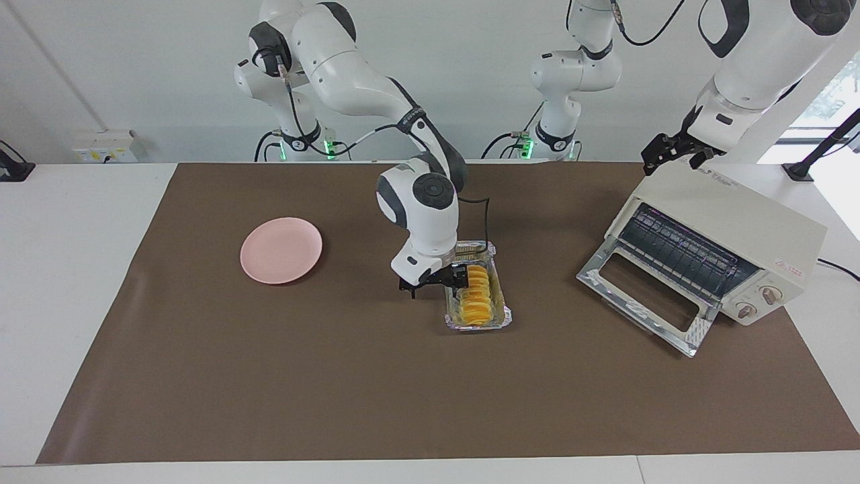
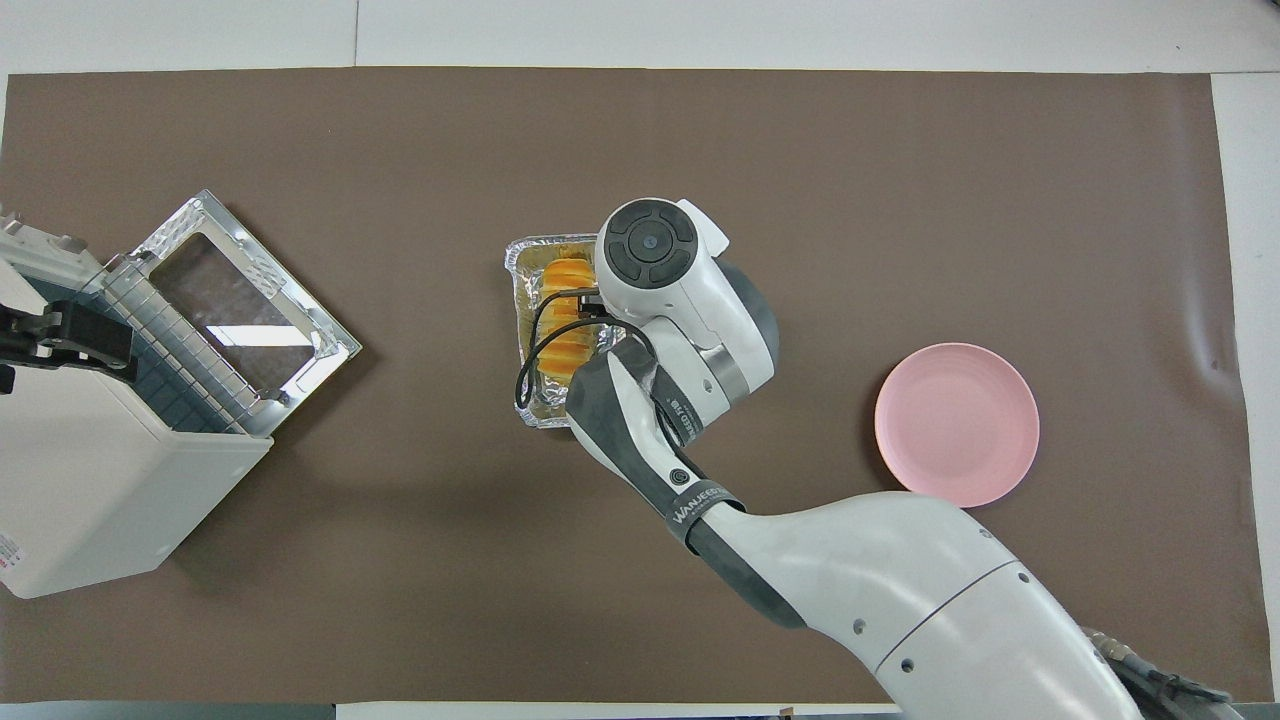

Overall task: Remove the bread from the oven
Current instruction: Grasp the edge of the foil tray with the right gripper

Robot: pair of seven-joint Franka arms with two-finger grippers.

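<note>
Bread (image 1: 478, 296) seen at frame centre, lying in foil tray (image 1: 500, 316) on counter (image 1: 269, 376), outside oven (image 1: 732, 228). Oven placed at right of facing view, door (image 1: 645, 296) dropped open, rack (image 1: 678, 252) exposed. Right end effector (image 1: 433, 282) lowered at tray's edge, one finger against loaf; grip state cannot be told. Left end effector (image 1: 675, 151) held over oven top, grip open. Pink plate (image 1: 281, 249) set at left of facing view.

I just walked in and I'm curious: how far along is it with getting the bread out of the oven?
Mostly done, it seems. The oven stands with its door dropped open and its rack bare. The bread lies in a foil tray on the mat. The right claw is down at the tray's edge beside the bread. The left claw waits over the oven's top. Possibly left: the pink plate, bare.
</note>
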